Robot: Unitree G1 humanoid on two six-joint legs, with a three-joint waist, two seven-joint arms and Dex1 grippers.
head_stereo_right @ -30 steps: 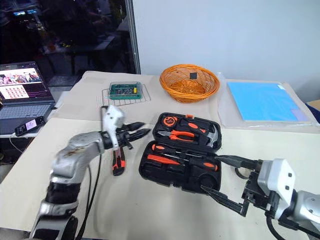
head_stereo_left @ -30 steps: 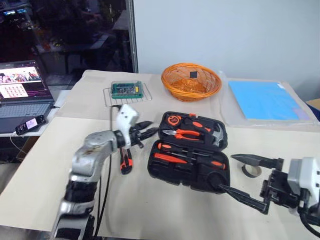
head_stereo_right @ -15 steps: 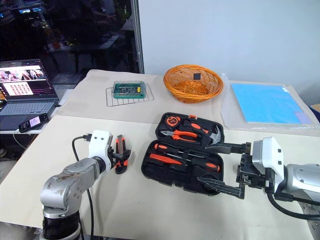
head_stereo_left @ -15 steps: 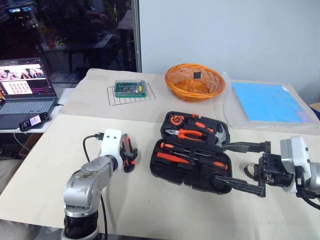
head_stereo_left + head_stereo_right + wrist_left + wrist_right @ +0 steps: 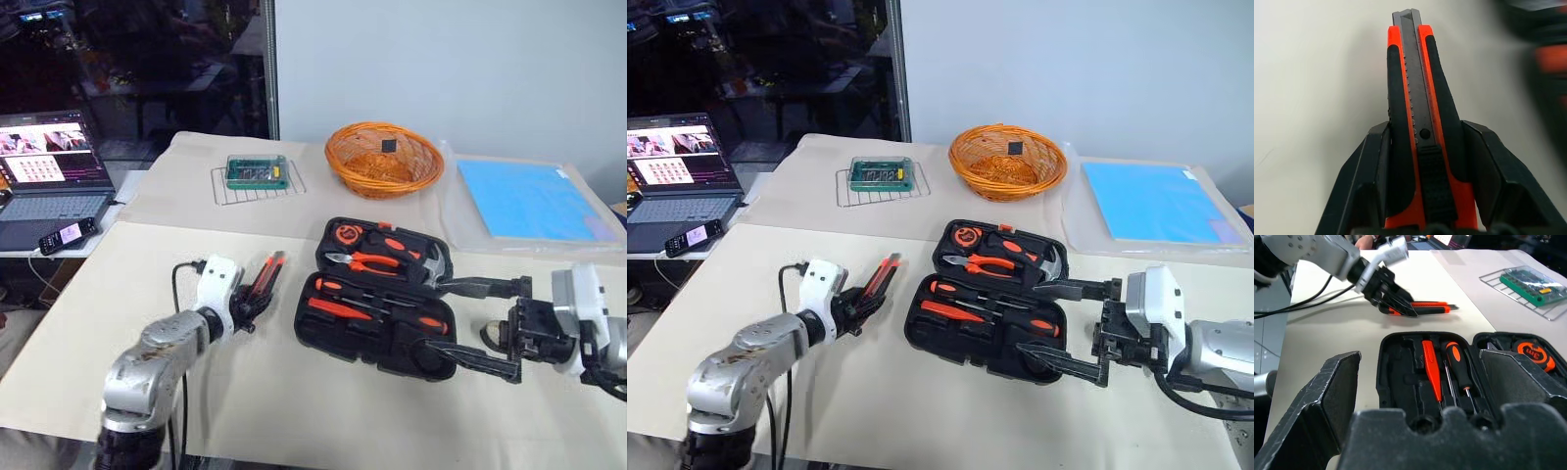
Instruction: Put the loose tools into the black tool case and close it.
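The orange-and-black utility knife (image 5: 266, 277) is clamped between the fingers of my left gripper (image 5: 1425, 128), left of the case, its tip raised and pointing toward the case. The black tool case (image 5: 333, 343) lies open mid-table. Its near half holds orange-and-black screwdrivers (image 5: 1431, 368); its far half holds pliers, a hammer and a tape measure. My right gripper (image 5: 429, 313) stands wide open at the case's right end, nothing between its fingers (image 5: 1327, 396). A greyish tape roll (image 5: 486, 332) lies on the table behind those fingers, partly hidden.
An orange wicker basket (image 5: 384, 157) and a green box of bits on a wire rack (image 5: 257, 172) sit at the back. A blue sheet (image 5: 529, 199) lies back right. A laptop (image 5: 49, 166) and phone (image 5: 61, 235) are on a side table at left.
My left gripper came down from beside the case, closed on the knife that lay on the table, and tipped its point up toward the case. The right gripper stayed wide open.
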